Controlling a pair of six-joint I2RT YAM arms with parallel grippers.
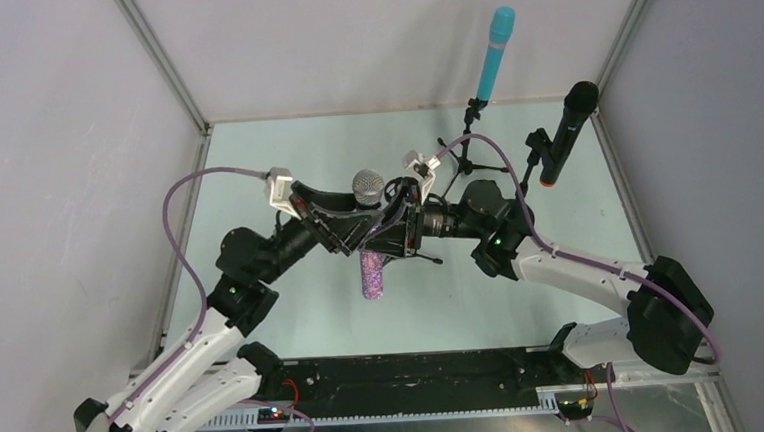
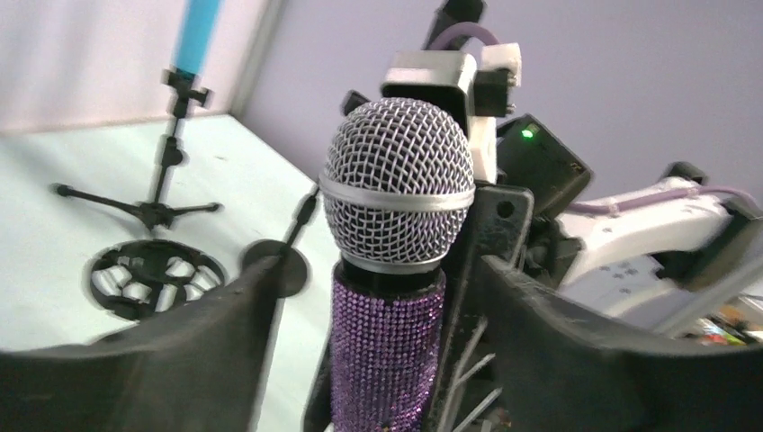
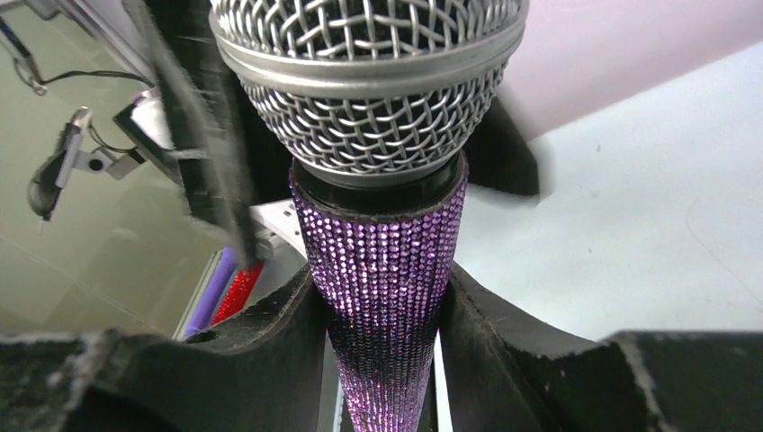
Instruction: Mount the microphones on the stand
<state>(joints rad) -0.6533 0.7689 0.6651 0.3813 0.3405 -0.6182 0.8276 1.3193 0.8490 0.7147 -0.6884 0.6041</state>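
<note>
Handover: R gripper [image 3: 378,324] is pinching purple mic [image 3: 382,243] under its head. L gripper [image 2: 382,279] is straddling it almost fully open, not touching. Next move is calling for a free stand clip, prob. beyond both claws.

I'm pretty clearly driving inside a robotics lab test cell here: blank grey panel walls [image 1: 43,147], bare aluminium corner struts [image 1: 163,59], a pale green tabletop [image 1: 294,322] and a black mounting rail [image 1: 418,374] along the near edge.
</note>
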